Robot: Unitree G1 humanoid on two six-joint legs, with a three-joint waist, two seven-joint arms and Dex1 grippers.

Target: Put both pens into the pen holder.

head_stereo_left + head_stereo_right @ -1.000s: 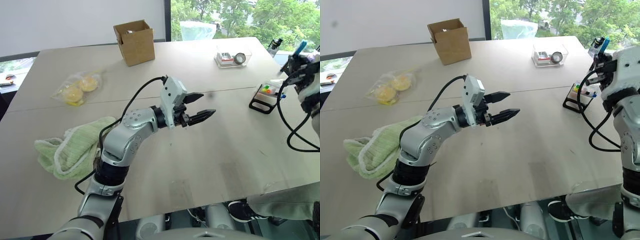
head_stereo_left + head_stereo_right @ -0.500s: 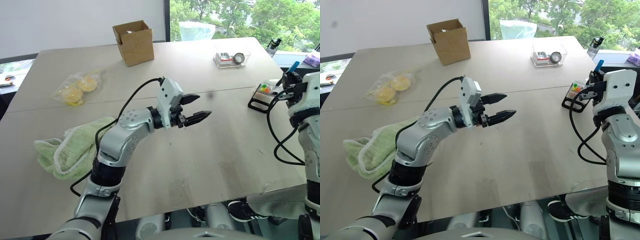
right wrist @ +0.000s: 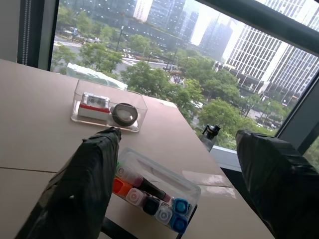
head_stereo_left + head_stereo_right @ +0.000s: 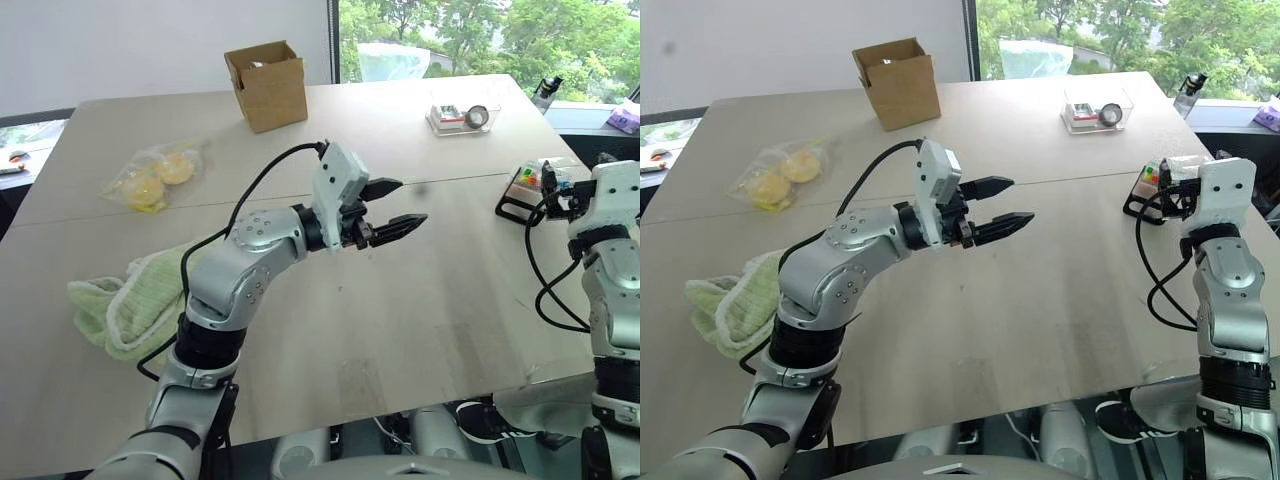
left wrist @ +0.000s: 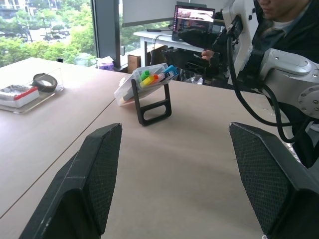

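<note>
The pen holder (image 4: 528, 188), a low black-framed rack with a clear body, stands near the table's right edge. Coloured caps fill it, and a black-barrelled pen (image 3: 149, 188) with a pink end lies among them. A light blue tip (image 5: 171, 70) sticks out of the holder's top. My right gripper (image 3: 180, 134) hangs just above and behind the holder, open, with nothing between its fingers. My left gripper (image 4: 405, 202) hovers over the middle of the table, open and empty, pointing toward the holder.
A brown cardboard box (image 4: 268, 85) stands at the back. A clear tray with a round metal object (image 4: 465, 115) sits back right. A bag of yellow items (image 4: 155, 175) and a green towel (image 4: 125, 300) lie left. A person (image 5: 289, 20) sits beyond the right edge.
My right gripper came down to the pen holder and opened. The blue-tipped pen it held is no longer in its fingers. The left arm stayed nearly still.
</note>
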